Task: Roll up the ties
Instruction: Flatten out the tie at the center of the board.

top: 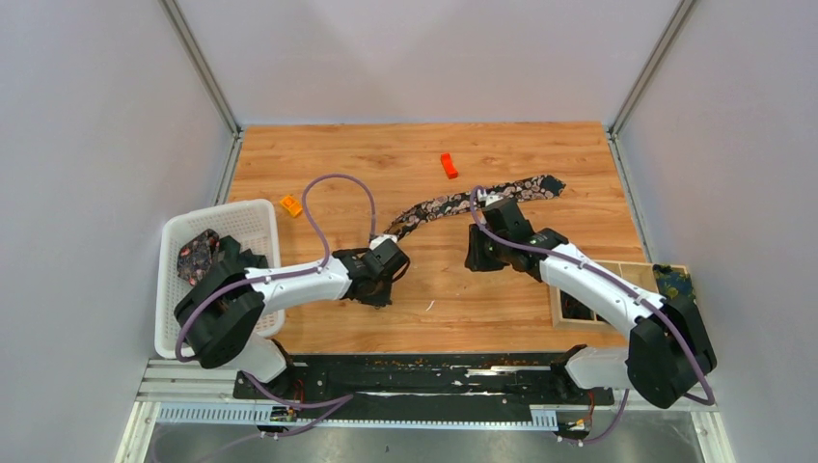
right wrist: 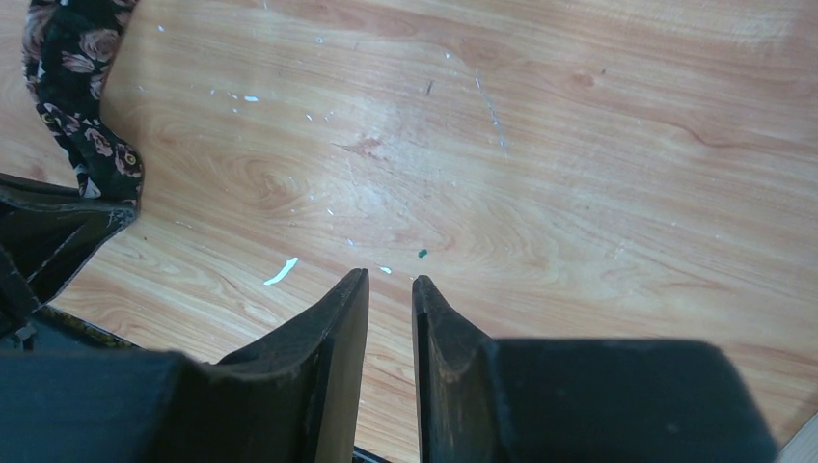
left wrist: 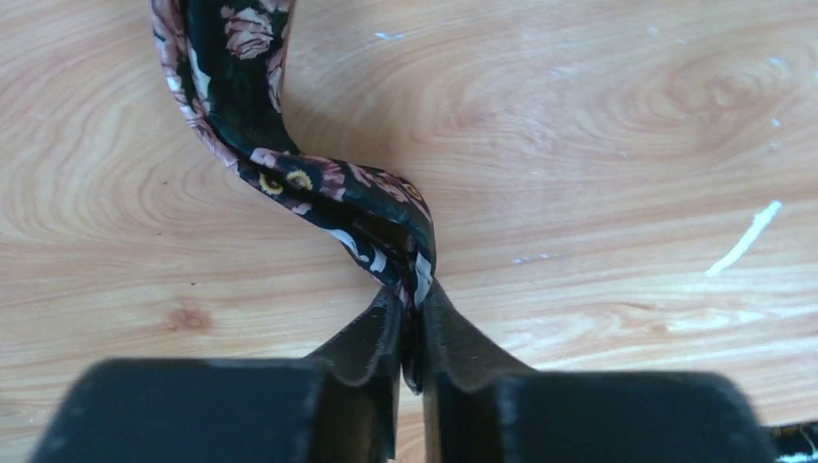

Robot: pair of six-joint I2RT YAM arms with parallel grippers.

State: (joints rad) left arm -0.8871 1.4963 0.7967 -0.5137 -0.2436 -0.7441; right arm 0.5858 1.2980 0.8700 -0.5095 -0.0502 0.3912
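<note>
A black tie with pink-white flowers lies stretched across the wooden table from centre to back right. My left gripper is shut on its near end. In the left wrist view the fabric twists into the closed fingers of that gripper, which pinch it at their tips. My right gripper hovers just in front of the tie's middle. Its fingers are slightly apart around the gripper's midpoint, with only bare wood between them. The same tie shows at that view's upper left.
A white basket at the left holds a rolled dark floral tie. A red-orange block and a yellow-orange block lie on the table. A wooden tray sits at the right edge, with a patterned cloth in it.
</note>
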